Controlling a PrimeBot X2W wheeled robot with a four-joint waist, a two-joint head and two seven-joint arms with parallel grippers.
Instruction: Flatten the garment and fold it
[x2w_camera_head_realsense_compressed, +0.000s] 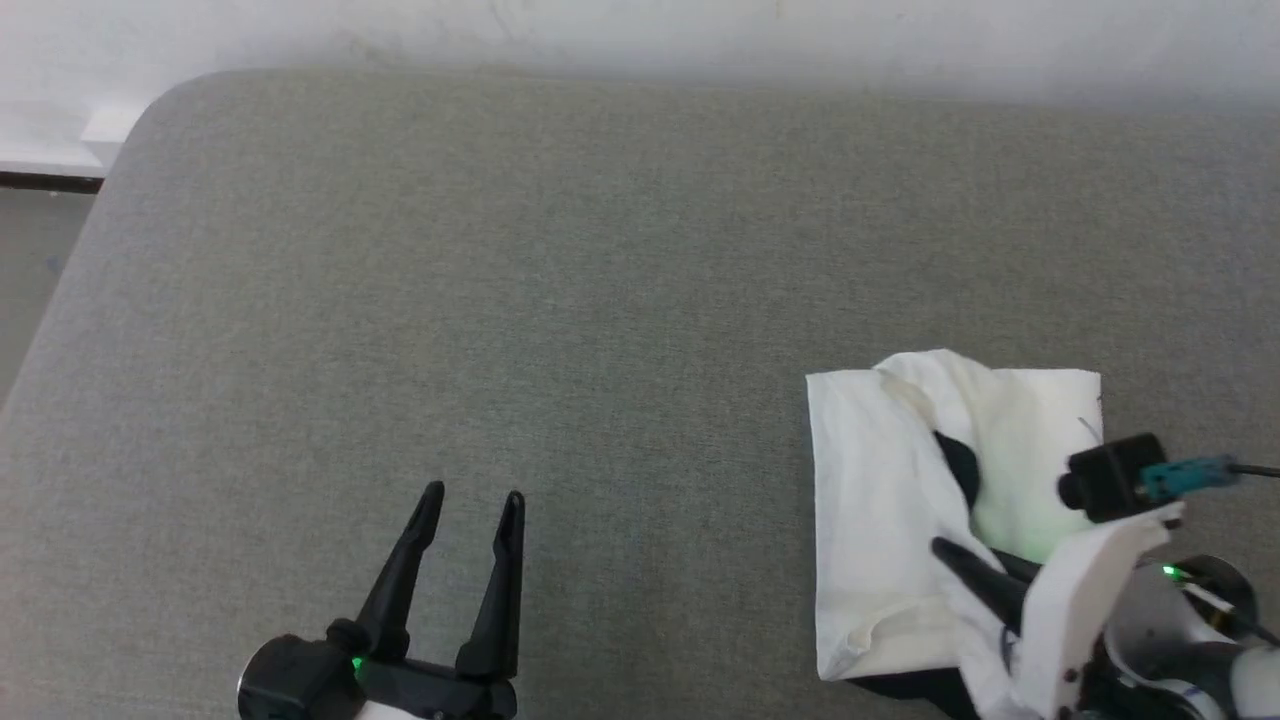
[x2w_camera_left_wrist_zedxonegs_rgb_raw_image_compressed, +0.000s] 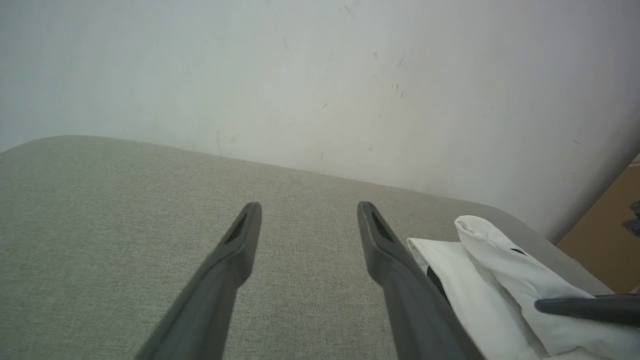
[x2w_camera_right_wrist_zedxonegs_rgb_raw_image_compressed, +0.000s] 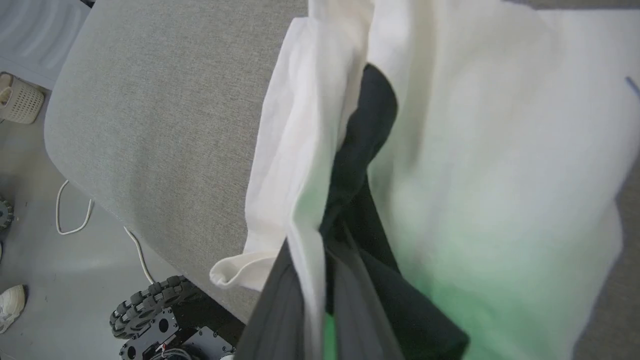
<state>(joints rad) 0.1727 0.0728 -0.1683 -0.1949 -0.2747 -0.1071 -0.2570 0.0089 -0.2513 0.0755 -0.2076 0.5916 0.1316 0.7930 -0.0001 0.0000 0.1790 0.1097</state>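
Soft, limp white-and-black cotton shirt (x2w_camera_head_realsense_compressed: 880, 480): grasp layered edges, as between the closed fingers of the right pincer (x2w_camera_head_realsense_compressed: 945, 550); left pincer (x2w_camera_head_realsense_compressed: 472, 495) open, empty.

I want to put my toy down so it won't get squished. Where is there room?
The grey fabric surface is bare from the white wall down to the open left gripper, and across to the white-and-black folded cloth shirt. It's crowded at the near right, where the right gripper pinches the shirt.
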